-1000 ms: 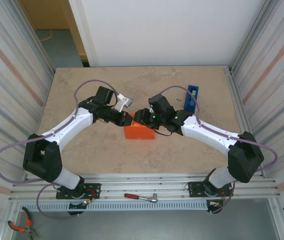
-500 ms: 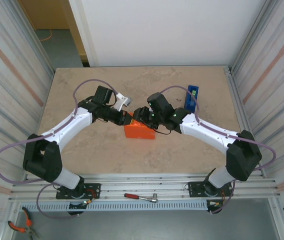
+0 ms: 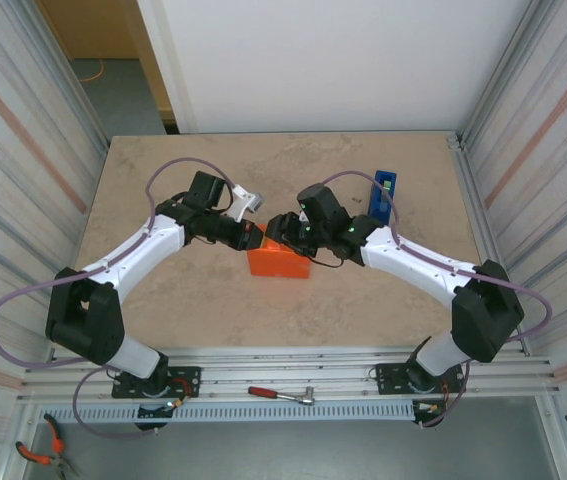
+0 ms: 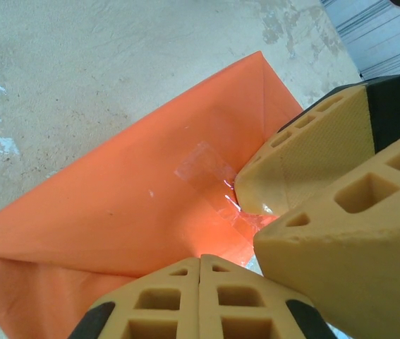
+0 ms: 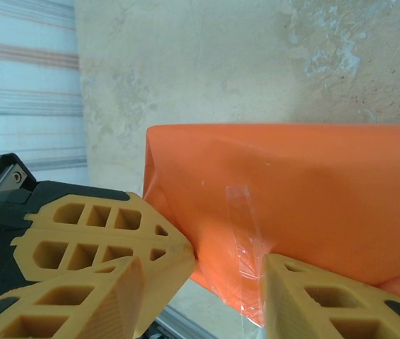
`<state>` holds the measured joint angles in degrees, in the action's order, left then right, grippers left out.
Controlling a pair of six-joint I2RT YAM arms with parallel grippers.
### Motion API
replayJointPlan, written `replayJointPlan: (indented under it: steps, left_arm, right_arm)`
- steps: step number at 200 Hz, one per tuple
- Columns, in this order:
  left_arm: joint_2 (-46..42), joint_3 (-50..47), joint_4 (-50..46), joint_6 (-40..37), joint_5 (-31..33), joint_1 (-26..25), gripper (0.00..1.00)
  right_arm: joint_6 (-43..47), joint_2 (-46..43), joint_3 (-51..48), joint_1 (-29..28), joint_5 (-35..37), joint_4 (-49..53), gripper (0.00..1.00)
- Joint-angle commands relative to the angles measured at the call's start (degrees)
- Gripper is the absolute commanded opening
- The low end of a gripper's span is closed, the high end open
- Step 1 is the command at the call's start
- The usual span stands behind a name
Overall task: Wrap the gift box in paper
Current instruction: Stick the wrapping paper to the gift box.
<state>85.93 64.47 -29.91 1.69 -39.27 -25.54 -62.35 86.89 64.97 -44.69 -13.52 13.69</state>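
Top external view placed the wrapped box at the middle of the table [image 3: 163, 170], with the paper [image 3: 279, 262] folded right round it so that the box itself was hidden. I judged the wrapping mostly done. A strip of clear tape [image 4: 201, 164] crossed a seam, but its end looked crumpled rather than pressed flat, and I could not tell whether the paper's ends were closed. Both grippers met at the far edge of the paper. The left gripper [image 4: 200, 263] had its jaws pressed together on what was most likely a thin edge of the paper, its tips just at the paper. The right gripper [image 5: 207, 272] had its jaws spread, with the loose tape end and the paper's edge between them.
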Motion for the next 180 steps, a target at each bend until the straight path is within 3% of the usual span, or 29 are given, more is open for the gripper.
replayJointPlan:
  steps: [1, 35, 121, 180]
  left_arm:
    - [2.8, -1.5, -1.4, 0.1, -1.4, -2.9, 0.0]
    - [1.7, 0.6, -0.7, 1.9, -3.2, -1.9, 0.0]
    - [0.7, 8.0, -1.2, 3.6, -4.6, 0.4, 0.0]
    - [3.0, 7.7, -1.3, 3.1, -5.5, -0.3, 0.0]
  right_arm:
    - [3.7, 4.0, -1.4, -1.8, -7.0, 0.1, 0.46]
    - [3.4, 4.1, -2.5, -1.5, -6.6, 1.4, 0.39]
    - [2.5, 3.1, -4.8, -1.2, -4.9, 2.6, 0.37]
    - [2.4, 3.1, -4.9, -1.2, -4.7, 2.3, 0.37]
